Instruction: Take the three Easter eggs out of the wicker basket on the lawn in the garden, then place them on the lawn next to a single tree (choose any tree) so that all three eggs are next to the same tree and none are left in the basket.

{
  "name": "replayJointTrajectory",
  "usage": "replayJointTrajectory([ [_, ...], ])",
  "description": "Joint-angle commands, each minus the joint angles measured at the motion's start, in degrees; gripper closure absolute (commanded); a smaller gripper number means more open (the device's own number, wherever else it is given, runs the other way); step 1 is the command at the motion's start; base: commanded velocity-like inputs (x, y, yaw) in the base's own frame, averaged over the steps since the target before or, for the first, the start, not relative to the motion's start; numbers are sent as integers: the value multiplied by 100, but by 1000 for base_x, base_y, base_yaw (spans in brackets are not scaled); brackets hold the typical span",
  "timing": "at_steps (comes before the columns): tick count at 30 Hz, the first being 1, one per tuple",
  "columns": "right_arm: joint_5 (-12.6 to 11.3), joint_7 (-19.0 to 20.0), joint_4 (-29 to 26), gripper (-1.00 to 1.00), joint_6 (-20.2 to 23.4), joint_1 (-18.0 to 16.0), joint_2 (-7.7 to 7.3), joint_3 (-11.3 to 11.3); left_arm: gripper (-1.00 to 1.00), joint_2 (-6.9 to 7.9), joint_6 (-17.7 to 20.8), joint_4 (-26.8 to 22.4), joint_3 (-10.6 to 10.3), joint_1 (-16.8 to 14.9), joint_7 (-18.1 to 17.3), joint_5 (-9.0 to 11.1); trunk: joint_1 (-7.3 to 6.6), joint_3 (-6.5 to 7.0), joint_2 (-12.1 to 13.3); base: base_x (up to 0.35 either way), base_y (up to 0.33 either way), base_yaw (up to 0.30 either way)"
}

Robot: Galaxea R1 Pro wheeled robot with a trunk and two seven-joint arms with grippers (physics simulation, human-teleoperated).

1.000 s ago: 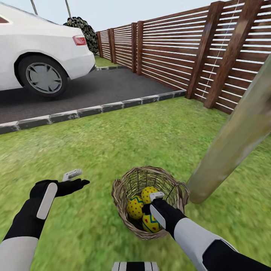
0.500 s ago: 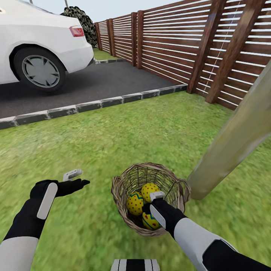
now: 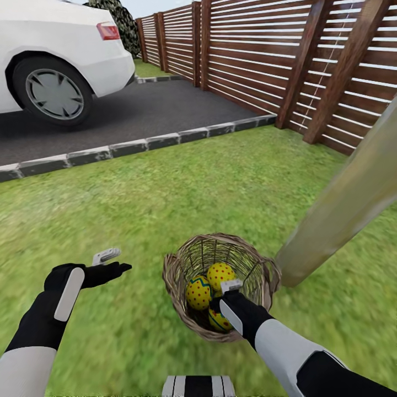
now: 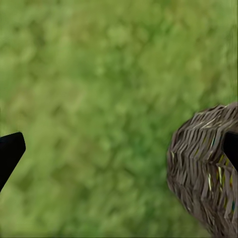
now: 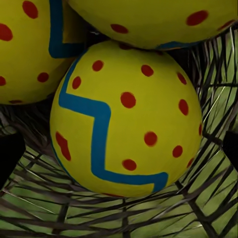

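The wicker basket (image 3: 182, 309) stands on the lawn (image 3: 165, 209) just left of the tree (image 3: 347, 204) trunk's base. Three Easter eggs lie in it: one (image 3: 197, 292) at the left, one (image 3: 219, 272) behind, and a near one (image 3: 216, 321) partly hidden under my right hand. My right gripper (image 3: 221, 298) reaches into the basket and is open. In the right wrist view the near egg (image 5: 126, 119) sits between its spread fingertips (image 5: 10, 156) over the basket weave (image 5: 124, 213). My left gripper (image 3: 109, 262) hovers open over the grass left of the basket (image 4: 208, 168).
A stone kerb (image 3: 127, 148) borders the dark driveway (image 3: 143, 116), where a white car (image 3: 55, 66) is parked. A brown slatted fence (image 3: 264, 60) runs along the right and back. A dark bush (image 3: 121, 22) stands at the far end.
The camera has moved: the whole scene has slid up the picture while both arms keep their place in it. The basket now sits higher against my right gripper.
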Motion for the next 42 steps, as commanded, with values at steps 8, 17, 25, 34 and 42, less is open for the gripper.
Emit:
replayJointTrajectory([
  [8,-14,-70,-58,-100,-263,-5,0,46,-100,1,25,-6,4,-2,34,48,17,-160,-12,0,0,0],
  [17,9,-86,-66,-100,-530,-5,0,46,-100,-1,25,-6,4,-2,34,48,27,-249,-17,0,0,0],
  [25,15,-226,-65,-100,-541,-5,0,46,-100,0,25,-6,4,-2,34,48,48,-426,-28,0,0,0],
  [34,17,-329,-66,-100,-547,-5,0,53,-100,0,25,-6,4,-2,34,48,71,-625,-40,0,0,0],
  [42,17,-329,-67,-100,-550,-5,0,55,-100,1,25,-9,3,-2,34,48,84,-736,-46,0,0,0],
])
